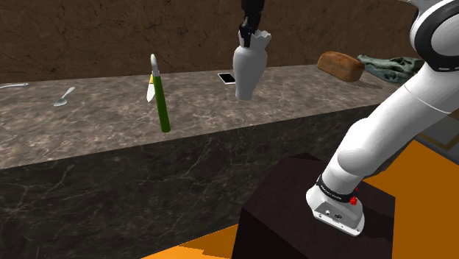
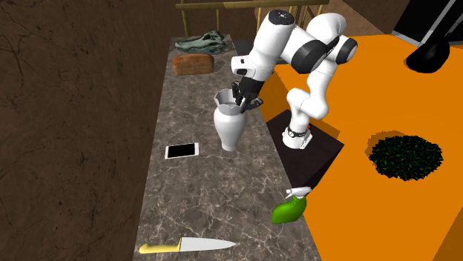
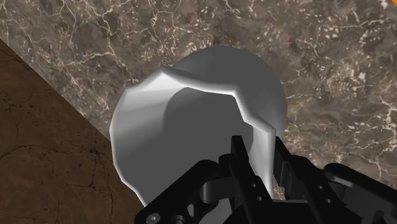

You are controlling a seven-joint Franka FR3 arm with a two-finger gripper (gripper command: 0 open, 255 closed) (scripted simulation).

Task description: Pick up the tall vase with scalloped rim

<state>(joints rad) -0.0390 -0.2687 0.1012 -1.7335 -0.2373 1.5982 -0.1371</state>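
The tall pale grey vase [image 1: 247, 70] with a scalloped rim stands upright over the marble counter [image 1: 88, 125], between the phone and the counter's front edge. My black gripper [image 1: 252, 33] comes down from above and is shut on the vase's rim. In the second exterior view the gripper [image 2: 241, 100] pinches the rim of the vase [image 2: 230, 126] on the side nearer the arm. In the wrist view the gripper [image 3: 261, 165] clasps the rim wall of the vase [image 3: 191, 121], one finger inside and one outside. Whether the base touches the counter I cannot tell.
A phone [image 1: 226, 77] lies just behind the vase. A green bottle [image 1: 160, 99] and a yellow-handled knife [image 2: 189, 245] sit farther along, and a spoon [image 1: 64, 96] beyond them. A bread loaf [image 1: 340, 66] and a skull [image 1: 390, 68] lie at the other end. A brown wall backs the counter.
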